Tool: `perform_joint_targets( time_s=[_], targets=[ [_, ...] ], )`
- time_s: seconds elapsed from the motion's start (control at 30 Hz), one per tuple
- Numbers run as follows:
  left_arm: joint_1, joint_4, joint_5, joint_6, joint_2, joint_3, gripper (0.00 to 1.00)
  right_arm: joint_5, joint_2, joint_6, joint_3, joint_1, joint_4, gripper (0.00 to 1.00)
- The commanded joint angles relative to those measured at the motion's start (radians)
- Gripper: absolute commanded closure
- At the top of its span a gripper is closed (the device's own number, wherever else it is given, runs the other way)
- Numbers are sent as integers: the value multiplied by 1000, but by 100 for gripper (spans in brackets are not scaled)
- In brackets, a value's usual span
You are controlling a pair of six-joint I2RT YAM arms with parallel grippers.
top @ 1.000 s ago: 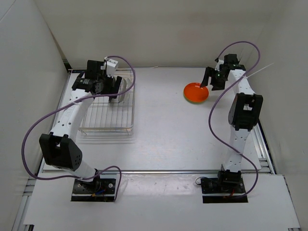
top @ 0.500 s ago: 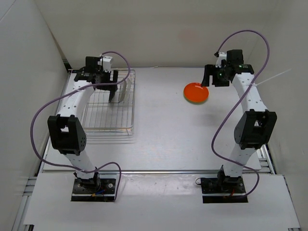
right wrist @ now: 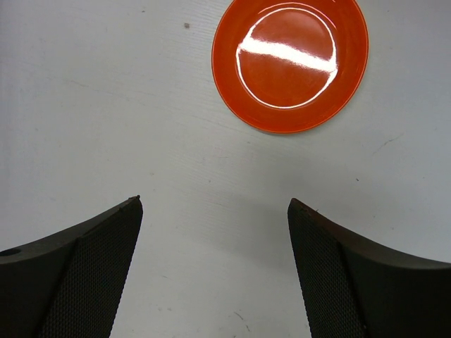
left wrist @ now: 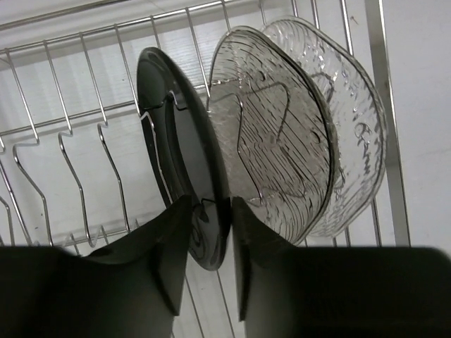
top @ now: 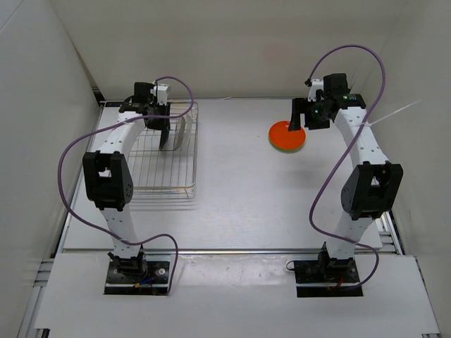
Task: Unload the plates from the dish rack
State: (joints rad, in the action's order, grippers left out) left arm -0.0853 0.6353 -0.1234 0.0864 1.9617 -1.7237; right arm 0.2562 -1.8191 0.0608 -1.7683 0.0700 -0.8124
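Note:
The wire dish rack point(top: 156, 176) stands at the left of the table. A glossy black plate point(left wrist: 173, 134) stands on edge in it, with two clear glass plates point(left wrist: 278, 134) upright to its right. My left gripper point(left wrist: 210, 203) reaches down into the rack point(left wrist: 63, 141), and its fingers point(left wrist: 161, 246) are closing on both sides of the black plate's upper rim. The orange plate point(right wrist: 290, 63) lies flat on the table at the right point(top: 287, 137). Just above and beside it hovers my right gripper point(right wrist: 213, 203), open and holding nothing point(top: 299, 120).
White walls close in the table on the left, back and right. Purple cables loop over both arms point(top: 338, 56). A metal rail point(top: 384, 204) runs along the right edge of the table.
My left gripper is closing from wide open around the black plate's rim, and the left arm has folded more upright. The right gripper has risen near the orange plate.

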Motion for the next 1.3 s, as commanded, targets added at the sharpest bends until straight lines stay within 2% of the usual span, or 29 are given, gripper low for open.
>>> perform_joint_targets(
  time_s=[0.0, 0.3, 0.67, 0.83, 0.93, 1.03, 1.07, 1.13, 1.17, 1.2, 1.23, 1.27],
  targets=[
    [1, -17, -12, -4, -15, -48, 62, -8, 50, 16, 12, 1, 2, 13],
    [1, 24, -12, -13, -6, -92, 89, 2, 69, 16, 30, 1, 12, 13],
    [1, 125, -31, -68, -130, -207, 89, 2, 78, 7, 30, 1, 12, 13],
    [-47, 227, -41, -56, -199, -354, 89, 2, 87, 7, -5, 1, 1, 13],
    [-100, 271, -61, -1, -262, -384, 89, 2, 87, 7, -37, 1, -21, 13],
    [-220, 284, -15, 70, -325, -366, 89, 73, 87, -16, -78, -27, -53, 12],
    [-311, 284, 66, 125, -348, -337, 89, 169, 87, -29, -118, -53, -79, 12],
    [-423, 273, 184, 195, -369, -295, 89, 288, 77, -38, -166, -79, -108, 11],
    [-483, 258, 326, 272, -380, -231, 89, 354, 76, -38, -206, -91, -122, 11],
    [-608, 242, 402, 314, -389, -196, 89, 417, 76, -38, -220, -101, -134, 11],
    [-670, 230, 474, 353, -389, -166, 89, 501, 87, -38, -220, -111, -143, 7],
    [-733, 230, 620, 430, -389, -124, 89, 530, 98, -17, -220, -111, -143, 6]
  ],
)
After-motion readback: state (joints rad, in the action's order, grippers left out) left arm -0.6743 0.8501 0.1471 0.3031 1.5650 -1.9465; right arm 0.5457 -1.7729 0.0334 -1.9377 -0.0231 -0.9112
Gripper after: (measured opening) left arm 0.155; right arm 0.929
